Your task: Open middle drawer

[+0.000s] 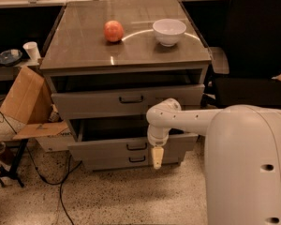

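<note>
The grey cabinet has three drawers. The middle drawer [103, 149] is pulled out a short way, with a dark gap above its flat front and its small dark handle [136, 146] at centre. My gripper [157, 158] hangs pointing down in front of that drawer's front, just right of the handle and apart from it, holding nothing. The taller top drawer [93, 104] also stands out a little. The lowest drawer [107, 163] sits just below and further back.
An orange-red fruit [113, 31] and a white bowl [169, 31] sit on the cabinet top. A cardboard box [25, 100] leans at the left, with cables on the floor. A black chair [253, 69] stands at the right. My white arm and body [243, 163] fill the lower right.
</note>
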Available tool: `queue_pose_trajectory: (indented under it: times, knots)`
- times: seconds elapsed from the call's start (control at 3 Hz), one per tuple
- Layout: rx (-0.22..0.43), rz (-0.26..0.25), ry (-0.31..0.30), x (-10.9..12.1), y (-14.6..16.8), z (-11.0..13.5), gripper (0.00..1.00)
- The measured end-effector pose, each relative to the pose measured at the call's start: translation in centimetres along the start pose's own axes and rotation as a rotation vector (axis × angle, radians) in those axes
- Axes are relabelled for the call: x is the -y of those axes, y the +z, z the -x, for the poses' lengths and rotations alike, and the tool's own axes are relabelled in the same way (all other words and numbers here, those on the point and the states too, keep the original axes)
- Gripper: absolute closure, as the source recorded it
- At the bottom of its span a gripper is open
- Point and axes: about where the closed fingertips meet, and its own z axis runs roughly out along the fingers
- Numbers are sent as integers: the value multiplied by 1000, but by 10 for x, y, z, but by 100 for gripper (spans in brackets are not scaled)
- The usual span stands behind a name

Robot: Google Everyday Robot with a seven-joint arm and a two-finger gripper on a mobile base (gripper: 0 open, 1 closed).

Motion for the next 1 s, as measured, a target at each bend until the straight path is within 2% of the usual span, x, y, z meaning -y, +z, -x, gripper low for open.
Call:
queue_pose_trajectory:
  times: [0.33, 0.67, 1.0]
  knots:
    - [-18, 3, 20, -13, 3, -31, 0]
    - [-27, 10, 25, -26, 5, -56, 19]
    - [-37, 15, 27, -37, 2, -74, 42]
